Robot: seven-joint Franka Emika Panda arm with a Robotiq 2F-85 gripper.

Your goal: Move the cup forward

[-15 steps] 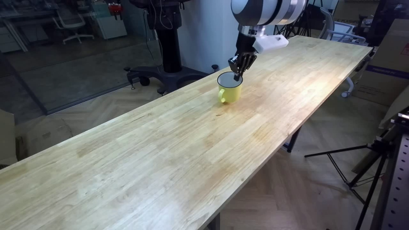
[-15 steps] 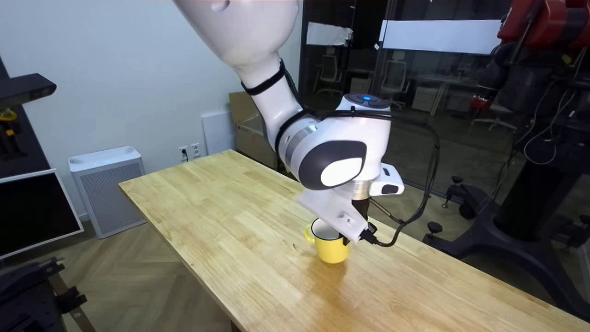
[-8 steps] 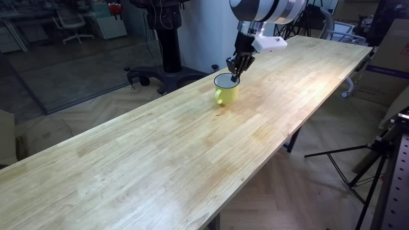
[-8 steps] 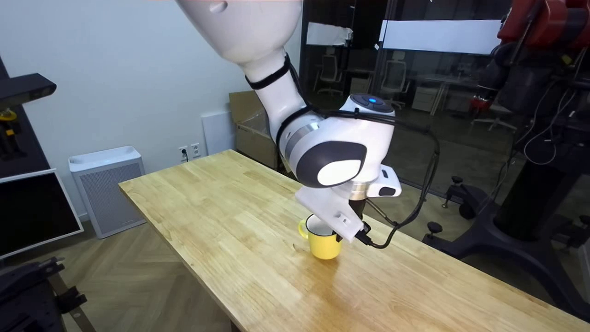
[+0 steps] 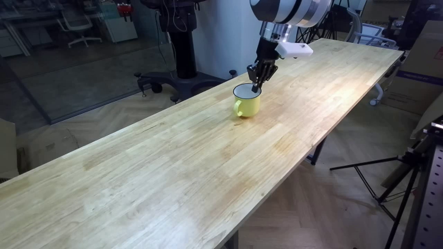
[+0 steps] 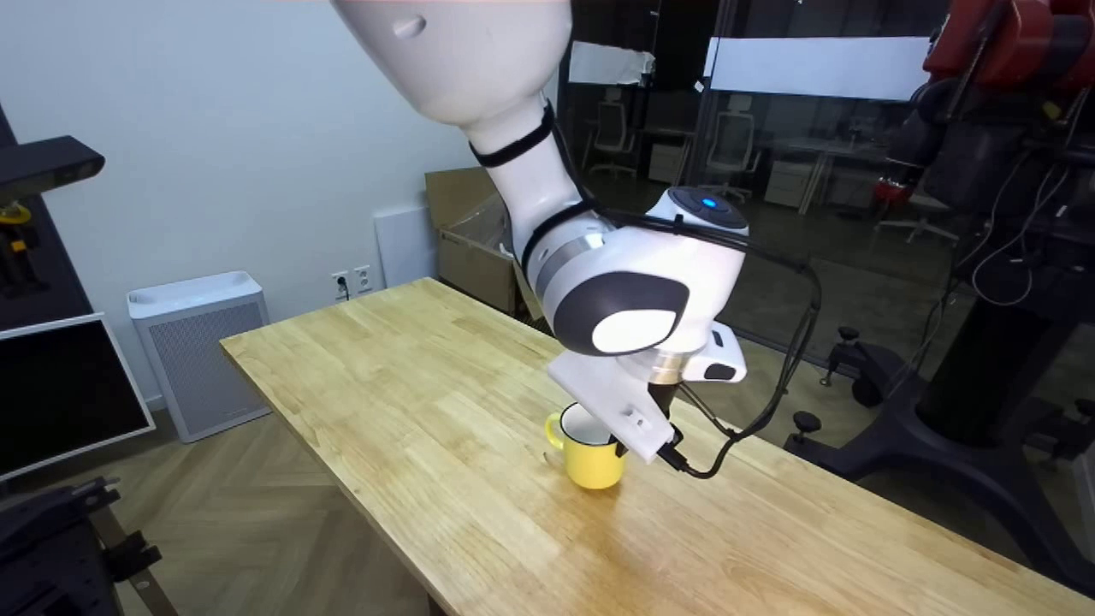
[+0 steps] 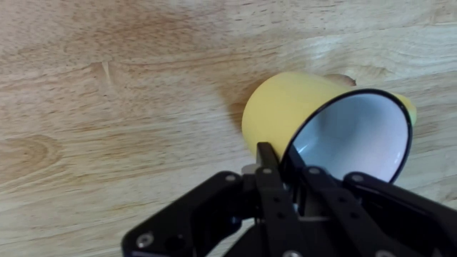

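Note:
The cup is a small yellow mug with a white inside and a thin dark rim; it shows in both exterior views (image 5: pixel 250 108) (image 6: pixel 592 469). It stands about upright at the long wooden table (image 5: pixel 166 173); whether its base touches the wood I cannot tell. My gripper (image 5: pixel 256 88) is shut on the cup's wall at the rim, opposite the handle. In the wrist view the cup (image 7: pixel 285 103) lies between the fingers (image 7: pixel 281 159), one outside the wall and one inside. In an exterior view the white wrist mount (image 6: pixel 612 402) hides most of the gripper (image 6: pixel 619 448).
A dark wheeled stand (image 5: pixel 185 74) is beyond the table's long edge near the cup. A black tripod (image 5: pixel 412 159) stands off the opposite edge. Cardboard boxes (image 6: pixel 470 265) and a white air purifier (image 6: pixel 205 351) stand beyond the table's end.
The gripper and the cup have moved together: leftward in an exterior view, and lower in both views over the last half second. The grip on the cup's wall looks the same.

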